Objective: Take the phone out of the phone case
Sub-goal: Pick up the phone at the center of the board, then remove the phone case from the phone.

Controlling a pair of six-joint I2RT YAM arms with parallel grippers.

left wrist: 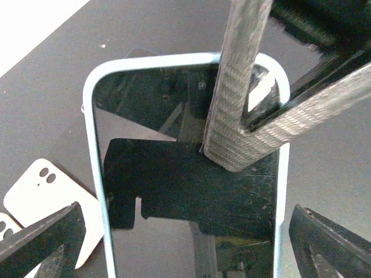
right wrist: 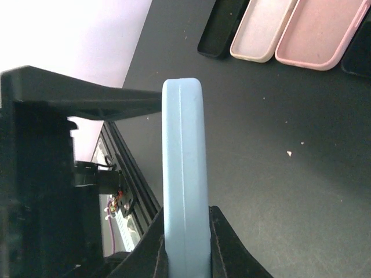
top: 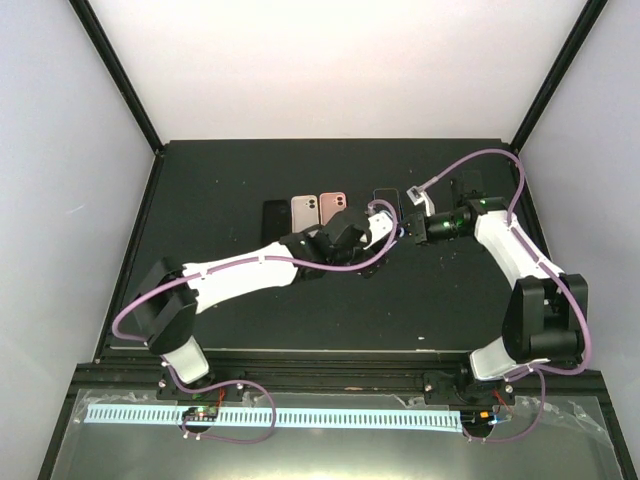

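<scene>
Top view: we find the left gripper (top: 385, 222) and the right gripper (top: 408, 228) facing each other closely above the middle of the table (top: 250, 320). Their jaws are too small to judge here. A black case (top: 273, 216), a pale case (top: 304, 211) and a pink case (top: 332, 207) lie side by side just left of them.

Left wrist view: the phone (left wrist: 185, 191) sits inside the light blue phone case (left wrist: 94, 174), screen toward the camera. The left fingers (left wrist: 43, 243) stand wide, one on each side of it. The right fingers (left wrist: 237, 87) pinch its upper right rim.

Right wrist view: the phone case appears edge-on, clamped between the right jaws.
</scene>
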